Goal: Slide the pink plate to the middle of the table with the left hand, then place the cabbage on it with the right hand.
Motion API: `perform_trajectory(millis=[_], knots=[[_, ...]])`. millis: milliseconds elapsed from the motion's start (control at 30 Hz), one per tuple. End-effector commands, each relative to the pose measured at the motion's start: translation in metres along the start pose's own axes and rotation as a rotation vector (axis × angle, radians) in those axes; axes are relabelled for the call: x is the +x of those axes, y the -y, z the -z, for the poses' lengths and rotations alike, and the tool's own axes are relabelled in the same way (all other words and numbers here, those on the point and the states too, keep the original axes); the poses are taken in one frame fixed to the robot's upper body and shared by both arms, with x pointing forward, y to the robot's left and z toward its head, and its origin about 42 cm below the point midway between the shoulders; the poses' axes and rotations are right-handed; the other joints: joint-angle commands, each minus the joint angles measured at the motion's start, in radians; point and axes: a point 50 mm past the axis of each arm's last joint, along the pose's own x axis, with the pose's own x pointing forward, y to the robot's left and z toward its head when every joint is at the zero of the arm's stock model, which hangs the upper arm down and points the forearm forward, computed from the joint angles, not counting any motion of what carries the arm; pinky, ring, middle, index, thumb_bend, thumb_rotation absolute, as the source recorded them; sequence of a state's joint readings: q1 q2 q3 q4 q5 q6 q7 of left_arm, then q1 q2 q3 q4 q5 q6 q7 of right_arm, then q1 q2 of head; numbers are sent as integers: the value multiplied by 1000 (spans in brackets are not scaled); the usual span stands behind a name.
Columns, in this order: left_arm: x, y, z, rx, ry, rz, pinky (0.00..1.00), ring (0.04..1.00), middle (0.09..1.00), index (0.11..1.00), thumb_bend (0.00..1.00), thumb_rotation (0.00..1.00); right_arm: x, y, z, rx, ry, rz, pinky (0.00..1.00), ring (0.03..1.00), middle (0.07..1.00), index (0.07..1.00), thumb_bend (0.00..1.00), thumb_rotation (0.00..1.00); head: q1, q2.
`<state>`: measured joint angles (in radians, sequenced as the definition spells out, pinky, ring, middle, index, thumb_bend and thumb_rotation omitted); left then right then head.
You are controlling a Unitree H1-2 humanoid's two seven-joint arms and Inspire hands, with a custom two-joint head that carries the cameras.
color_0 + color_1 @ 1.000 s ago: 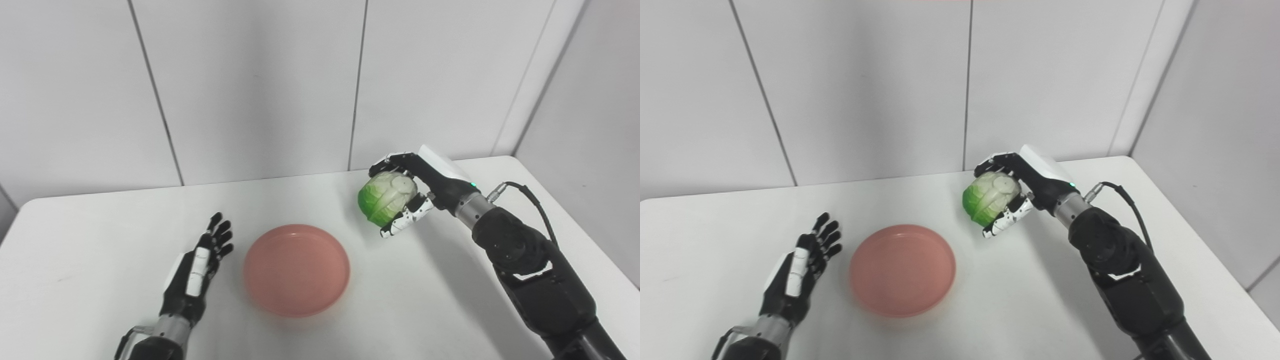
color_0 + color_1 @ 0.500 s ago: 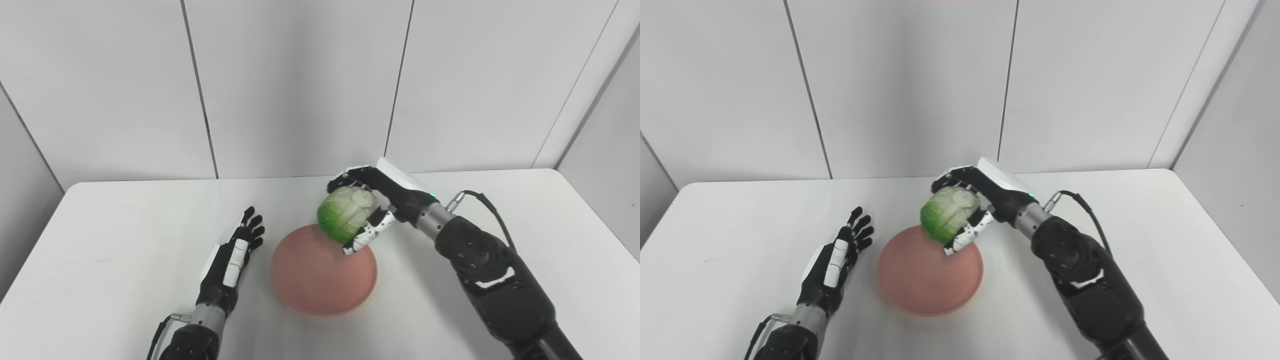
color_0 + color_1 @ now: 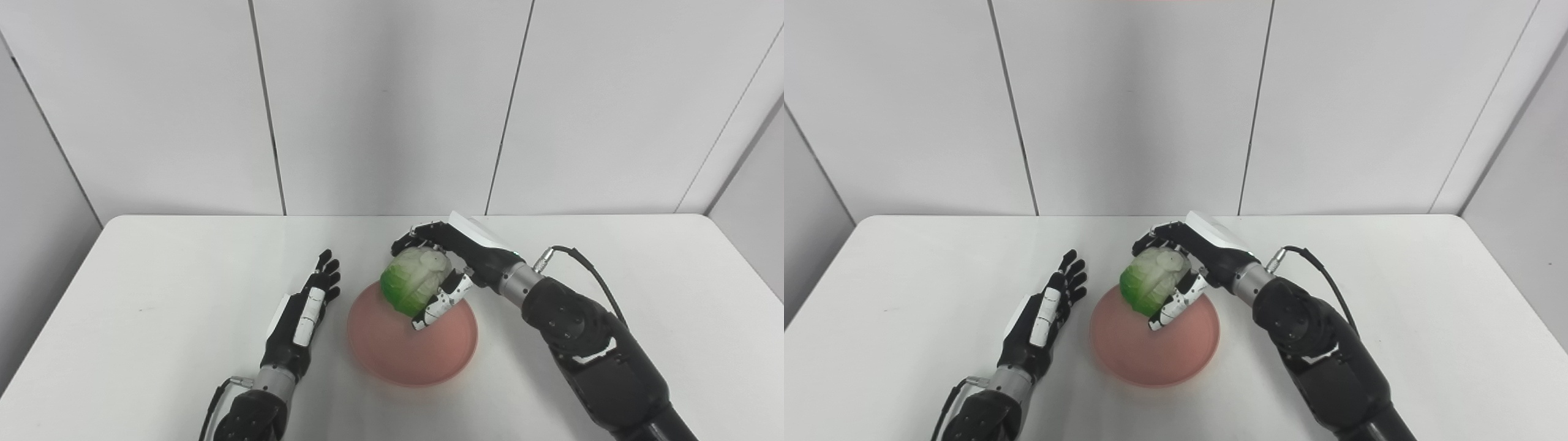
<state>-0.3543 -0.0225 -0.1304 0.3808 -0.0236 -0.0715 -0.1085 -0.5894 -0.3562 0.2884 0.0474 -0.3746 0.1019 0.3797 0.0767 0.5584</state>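
The right hand's fingers [image 3: 411,236] curl over the top of the cabbage [image 3: 411,285] and the thumb props it from below, so it cannot roll out while it hangs over the back part of the pink plate [image 3: 411,349] near the middle of the frame. The left hand [image 3: 300,315] is held on its side above the white worktop [image 3: 153,318] just left of the plate, fingers straight and close together, holding nothing, out of the way.

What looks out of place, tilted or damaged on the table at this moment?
Nothing stands out. The pink plate lies flat near the middle of the table. The right hand holds the cabbage over the plate's far part. The left hand is open beside the plate.
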Motion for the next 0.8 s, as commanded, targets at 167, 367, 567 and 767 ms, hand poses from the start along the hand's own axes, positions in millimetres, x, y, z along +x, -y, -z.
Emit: perform_trajectory(millis=[167, 367, 567, 767], knots=[[-3, 16, 17, -10, -120, 45, 964, 972, 984, 987, 821, 1000, 4, 11, -15, -93, 72, 22, 430, 465, 474, 497, 526, 0, 1, 9], [-4, 16, 15, -5, -117, 47, 962, 967, 979, 982, 812, 1000, 4, -3, -7, -107, 48, -23, 451, 476, 482, 491, 526, 0, 6, 18], [-3, 16, 15, -11, -108, 52, 964, 972, 984, 984, 813, 1000, 6, -15, 2, -106, 29, -51, 473, 487, 486, 488, 526, 0, 4, 21], [-2, 17, 15, -22, -106, 54, 968, 977, 989, 993, 827, 1000, 9, -26, 8, -159, -9, -54, 472, 482, 489, 485, 528, 0, 4, 22]])
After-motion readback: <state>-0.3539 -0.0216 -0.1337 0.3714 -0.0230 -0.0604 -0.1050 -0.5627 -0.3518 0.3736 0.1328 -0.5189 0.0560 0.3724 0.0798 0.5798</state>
